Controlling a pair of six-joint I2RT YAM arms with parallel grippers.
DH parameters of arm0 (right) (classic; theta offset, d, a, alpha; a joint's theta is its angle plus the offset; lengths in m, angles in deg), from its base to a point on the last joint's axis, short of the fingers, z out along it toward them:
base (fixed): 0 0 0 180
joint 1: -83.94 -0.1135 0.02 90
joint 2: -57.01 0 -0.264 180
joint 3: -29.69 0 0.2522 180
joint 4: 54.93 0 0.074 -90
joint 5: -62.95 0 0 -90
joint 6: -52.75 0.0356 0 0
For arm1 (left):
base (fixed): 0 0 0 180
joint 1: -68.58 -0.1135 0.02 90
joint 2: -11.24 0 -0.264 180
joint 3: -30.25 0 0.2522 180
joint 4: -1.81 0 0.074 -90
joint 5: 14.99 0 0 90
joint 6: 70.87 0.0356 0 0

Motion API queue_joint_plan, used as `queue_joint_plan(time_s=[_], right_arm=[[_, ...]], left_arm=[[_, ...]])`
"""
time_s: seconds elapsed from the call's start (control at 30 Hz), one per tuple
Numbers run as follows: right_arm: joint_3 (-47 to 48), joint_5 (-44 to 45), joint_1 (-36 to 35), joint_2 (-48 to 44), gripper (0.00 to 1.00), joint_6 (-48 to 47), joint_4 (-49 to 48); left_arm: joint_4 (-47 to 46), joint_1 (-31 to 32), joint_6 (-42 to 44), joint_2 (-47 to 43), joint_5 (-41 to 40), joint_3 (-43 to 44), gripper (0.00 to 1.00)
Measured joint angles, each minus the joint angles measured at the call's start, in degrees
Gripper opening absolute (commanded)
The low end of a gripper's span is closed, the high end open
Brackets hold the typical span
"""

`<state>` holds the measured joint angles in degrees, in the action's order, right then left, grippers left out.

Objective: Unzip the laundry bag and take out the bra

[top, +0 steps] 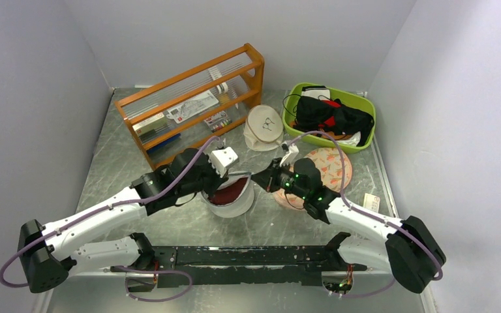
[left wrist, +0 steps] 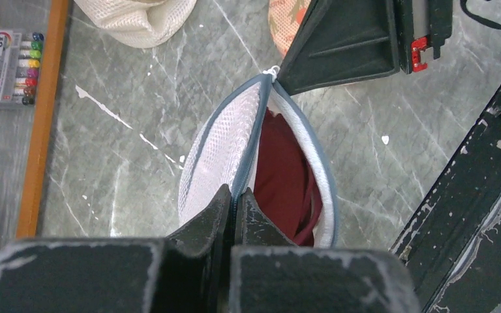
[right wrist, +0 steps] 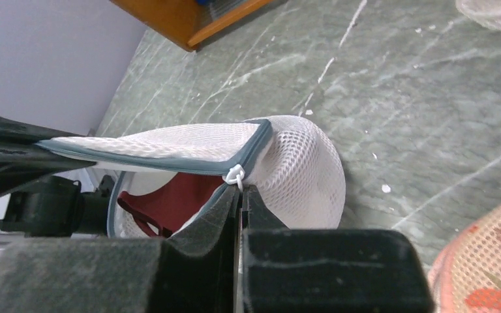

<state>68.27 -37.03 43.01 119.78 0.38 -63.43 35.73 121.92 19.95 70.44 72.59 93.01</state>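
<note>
Item: laundry bag (top: pixel 238 207) — round white mesh drum with a grey-blue edged zip rim; sits near the middle of the grey marbled table (top: pixel 274 225); zip open along much of the rim, the mouth gaping in a lens shape, one mesh panel raised clear of the body; small white zip pull (right wrist: pixel 235 175) at one end of the opening
Item: bra (top: pixel 230 190) — dark red fabric, crumpled, lying inside the bag, seen through the open mouth, wholly within the rim

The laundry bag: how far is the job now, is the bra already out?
Done: the laundry bag looks unzipped and gapes open. In hand: the left gripper pinches its rim, the right gripper its zip end. Left: the bra lies inside, not yet removed.
</note>
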Motion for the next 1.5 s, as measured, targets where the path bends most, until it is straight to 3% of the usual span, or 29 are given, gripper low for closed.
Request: queue_joint_plan(time_s=[0.2, 0.43, 0.5, 0.63, 0.73, 0.9, 1.13, 1.3, 1.5], right_arm=[[-1.7, -6.9, 4.3, 0.0, 0.0, 0.8, -1.0], [-2.1, -10.8, 3.8, -1.9, 0.0, -0.3, -1.9], [-2.1, -11.3, 2.6, -2.1, 0.0, -0.9, -2.9], [-1.5, -11.9, -1.3, -1.6, 0.0, -2.0, -3.8], [0.0, -11.3, -5.0, -0.7, 0.0, -3.2, -3.6], [2.0, -9.4, -9.5, 0.9, 0.0, -5.0, -3.6], [3.0, -5.0, -9.8, 1.7, 0.0, -5.5, -3.0], [2.8, -2.1, -8.5, 0.2, 0.0, -5.4, -1.9], [0.5, -7.9, 1.7, 0.7, 0.0, -3.0, -2.9]], left_arm=[[-0.7, 0.0, 0.0, -0.2, 0.0, 0.0, 0.11], [-0.3, 0.0, 0.0, 2.3, -0.1, 0.0, 0.48], [0.0, 0.0, 0.0, 3.2, -0.1, 0.0, 0.62], [0.6, 0.0, 0.0, 4.0, -0.1, 0.0, 0.71], [0.7, 0.0, 0.0, 4.0, -0.1, 0.0, 0.66], [0.8, 0.0, -0.2, 3.9, 0.0, 0.0, 0.37], [1.2, 0.0, -0.2, 3.2, 0.1, 0.0, 0.09], [1.2, 0.0, -0.2, 0.5, 0.0, 0.0, 0.07], [-0.3, 0.0, -0.2, -4.0, -0.1, -0.6, 0.07]])
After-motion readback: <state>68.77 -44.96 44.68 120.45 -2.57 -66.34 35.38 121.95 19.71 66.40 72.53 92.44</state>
